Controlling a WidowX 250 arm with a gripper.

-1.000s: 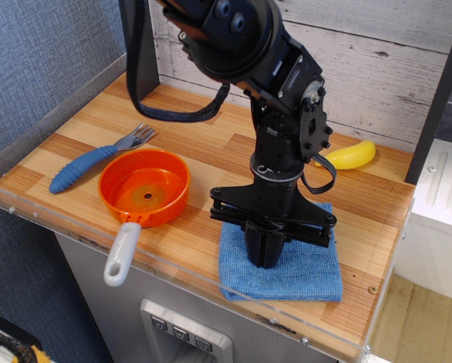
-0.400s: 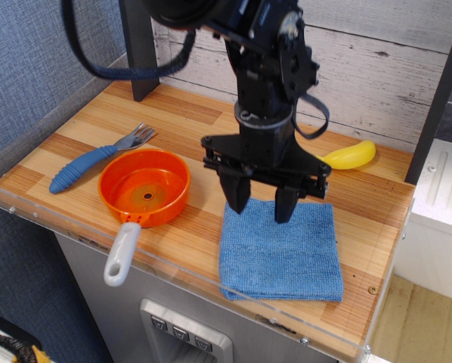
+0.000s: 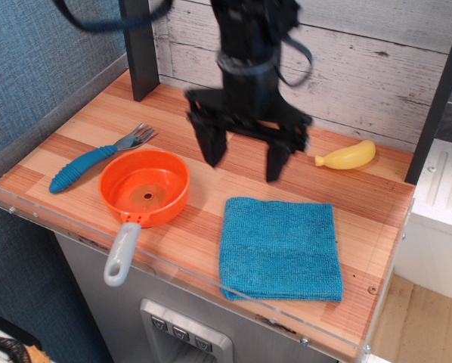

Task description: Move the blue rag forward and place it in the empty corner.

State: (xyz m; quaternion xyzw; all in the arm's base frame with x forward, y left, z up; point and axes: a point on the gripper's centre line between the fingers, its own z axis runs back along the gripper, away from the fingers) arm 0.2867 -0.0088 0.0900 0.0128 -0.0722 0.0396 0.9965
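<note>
The square, folded blue terry-cloth rag (image 3: 280, 248) lies flat on the striped wood-plank table (image 3: 75, 136), near its front right corner (image 3: 377, 291) where a small dark screw mark shows, close to the clear plastic rim. The black robot gripper (image 3: 245, 155) hangs in the air above and behind the rag, its two fingers spread wide apart and holding nothing. To the left sit a round orange pan with a grey handle (image 3: 144, 187) and a blue-handled fork (image 3: 97, 157), a yellow toy banana (image 3: 347, 156) lies at the back right, and no writing can be read anywhere.
</note>
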